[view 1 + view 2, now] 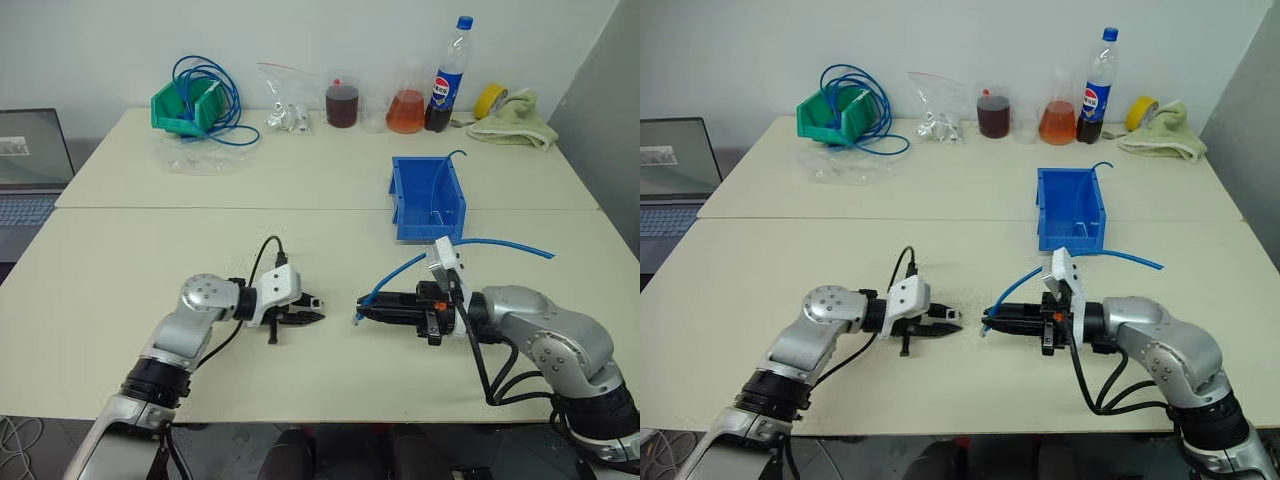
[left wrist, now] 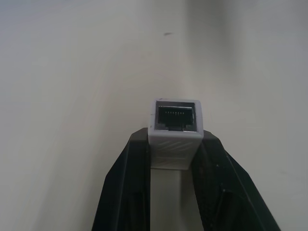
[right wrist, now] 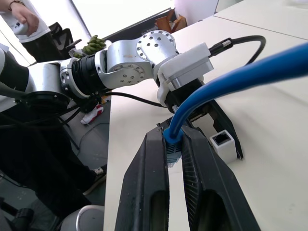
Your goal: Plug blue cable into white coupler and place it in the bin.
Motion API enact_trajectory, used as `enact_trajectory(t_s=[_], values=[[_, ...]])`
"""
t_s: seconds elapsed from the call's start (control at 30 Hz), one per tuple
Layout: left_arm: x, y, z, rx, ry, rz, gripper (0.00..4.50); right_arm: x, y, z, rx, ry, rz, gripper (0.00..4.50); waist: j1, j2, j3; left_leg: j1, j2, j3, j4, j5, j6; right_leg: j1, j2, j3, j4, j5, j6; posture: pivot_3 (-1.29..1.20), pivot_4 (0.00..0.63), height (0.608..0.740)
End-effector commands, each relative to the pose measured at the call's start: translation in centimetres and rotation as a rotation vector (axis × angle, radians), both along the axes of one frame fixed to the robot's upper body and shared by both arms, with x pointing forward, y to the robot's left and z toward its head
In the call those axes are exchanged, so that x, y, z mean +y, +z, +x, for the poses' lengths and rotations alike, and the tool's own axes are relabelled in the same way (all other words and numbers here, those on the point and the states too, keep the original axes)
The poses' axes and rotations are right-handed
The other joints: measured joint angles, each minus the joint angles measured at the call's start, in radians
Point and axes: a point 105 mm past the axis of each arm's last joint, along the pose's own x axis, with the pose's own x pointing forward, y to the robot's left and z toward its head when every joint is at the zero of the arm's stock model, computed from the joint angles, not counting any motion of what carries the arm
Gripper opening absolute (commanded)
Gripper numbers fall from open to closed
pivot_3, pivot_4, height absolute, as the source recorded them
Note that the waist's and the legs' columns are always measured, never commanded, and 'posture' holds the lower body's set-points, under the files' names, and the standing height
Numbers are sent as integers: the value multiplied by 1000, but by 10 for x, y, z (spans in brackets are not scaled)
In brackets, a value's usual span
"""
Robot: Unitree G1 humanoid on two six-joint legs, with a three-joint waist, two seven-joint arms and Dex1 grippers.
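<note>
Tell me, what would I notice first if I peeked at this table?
Two robot arms face each other over the front of the table. The left gripper pinches the white coupler, and the right gripper pinches the end of the blue cable, a small gap apart. Just behind them sits the bin, bright blue, with the cable trailing beside it.

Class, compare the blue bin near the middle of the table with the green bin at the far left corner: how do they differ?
The blue bin holds only a separate thin blue cable, which sticks out over its back; the green bin has a coiled bundle of blue cable looped around it. The blue bin sits square to the table edge; the green bin is turned at an angle. Both are small plastic bins.
</note>
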Motion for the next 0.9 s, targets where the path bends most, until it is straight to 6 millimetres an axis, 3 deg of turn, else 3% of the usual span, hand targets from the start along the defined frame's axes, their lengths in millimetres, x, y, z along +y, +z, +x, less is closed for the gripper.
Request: enact_trajectory(t_s=[0.03, 0.6, 0.9], values=[[-20, 5, -4, 3, -60, 22, 824, 8, 7, 2, -77, -5, 27, 107, 0, 0, 0, 0, 0, 0, 0, 0, 0, 0, 0, 0, 0, 0, 0, 0, 150, 740], [-21, -7, -8, 68, -82, 97, 823, 33, -21, 39, -295, -113, -70, 107, -1, 0, 0, 1, 0, 0, 0, 2, -4, 0, 0, 1, 0, 0, 0, 0, 150, 740], [-19, -6, -7, 75, -67, 91, 823, 34, -32, 43, -323, -111, -109, 107, -2, 0, -1, 1, 0, 1, 0, 2, -4, 0, 0, 1, 0, 0, 0, 0, 150, 740]])
